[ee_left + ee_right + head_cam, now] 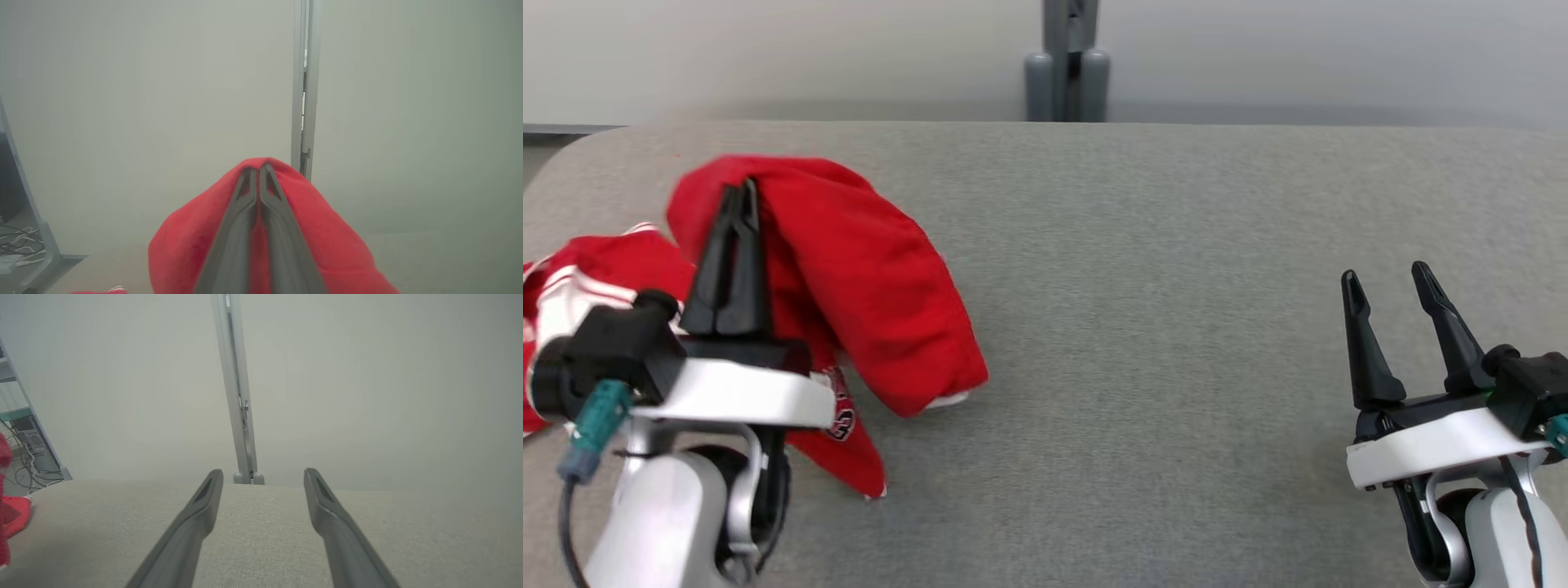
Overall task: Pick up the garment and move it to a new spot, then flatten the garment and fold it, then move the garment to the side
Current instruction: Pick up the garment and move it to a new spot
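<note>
**Ana:** Closest in, the left gripper [742,189] has its jaws pressed tight together, with red cloth pinched right at the tips.

**Ben:** That's the garment [874,269], red with white trim, bunched at the left end of the grey table [1176,343]. The pinched fold peaks at the tips and drapes down either side. Its lower parts look to be resting on the surface.

**Ana:** And the right gripper [1384,273]?

**Ben:** Its jaws are spread wide with nothing between them, and it's well apart on the right, over bare table.

**Ana:** So this reads as the pick-up-and-move step.

**Ben:** Looks that way. To do it well, the arm should raise the fold until the trailing hem is off the table, then travel. Otherwise the cloth drags and twists.

**Ana:** It's only a one-point pinch, though.

**Ben:** Right, so it wants a slow, steady carry toward the open middle, where both arms can reach. On the way down, the cloth should trail out away from the gripper, not drop in a heap. That leaves less flattening to do.

**Ana:** Anything further back?

**Ben:** A grey post [1067,73] behind the far edge, well clear of that path.
</note>
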